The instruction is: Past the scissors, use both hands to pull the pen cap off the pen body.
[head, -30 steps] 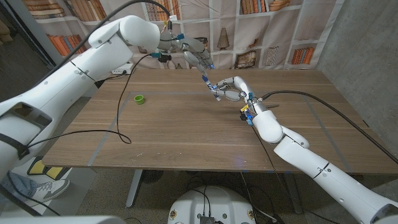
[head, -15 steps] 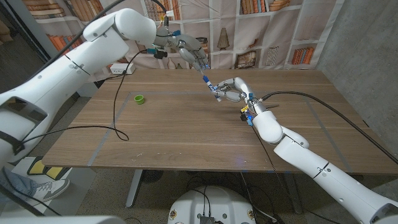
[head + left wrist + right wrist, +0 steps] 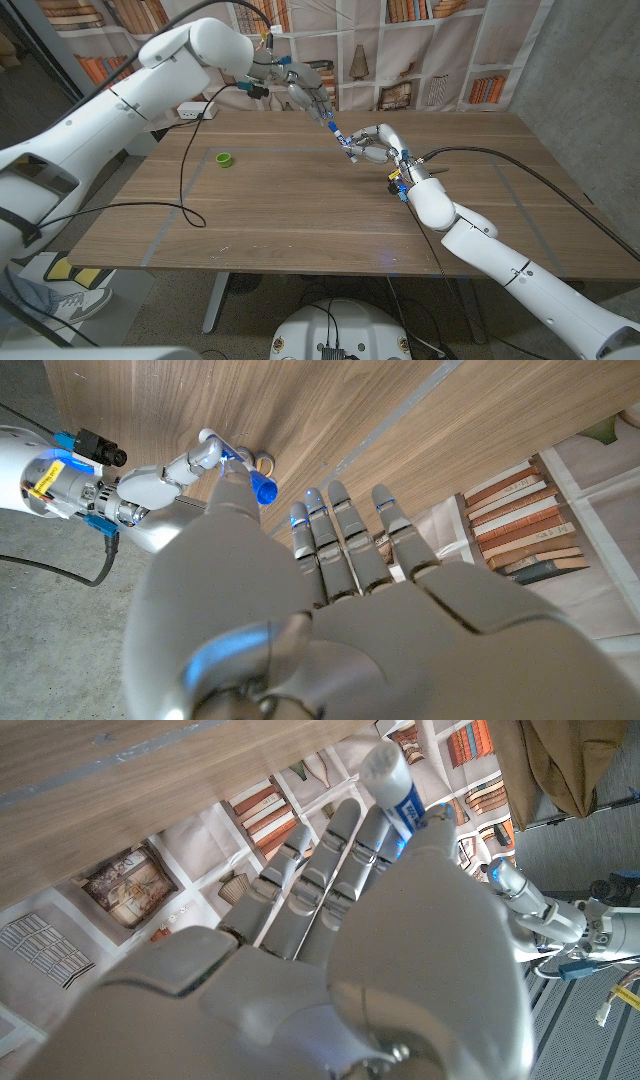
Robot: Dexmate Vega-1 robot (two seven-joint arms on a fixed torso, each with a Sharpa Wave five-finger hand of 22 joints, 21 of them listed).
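A brown wooden table (image 3: 300, 210) stands in front of a wall cloth printed with bookshelves (image 3: 420, 60). Two grey tape lines run across the wood. A little green ring (image 3: 226, 159) lies on the table on your left side, well away from both hands. A black cable (image 3: 190, 180) hangs down from your left arm and curls on the wood.

Your left hand (image 3: 305, 92) is up in the air over the far edge of the table. Its thumb and fingers are open close to the blue pen cap (image 3: 331, 125). In the left wrist view the pen cap (image 3: 262, 488) sticks out past the thumb, and the other fingers (image 3: 340, 540) are straight and side by side.

Your right hand (image 3: 372, 143) is just beside it, a bit lower and nearer to you, also above the table. It holds the pen body (image 3: 347, 146), with its fingers curled around it. In the right wrist view the pen body (image 3: 392, 775) pokes up between the thumb and the fingers (image 3: 320, 870), white with a blue band.

In the head view the cap and the pen body make one slanted line between your two hands. The cap is still on the pen body
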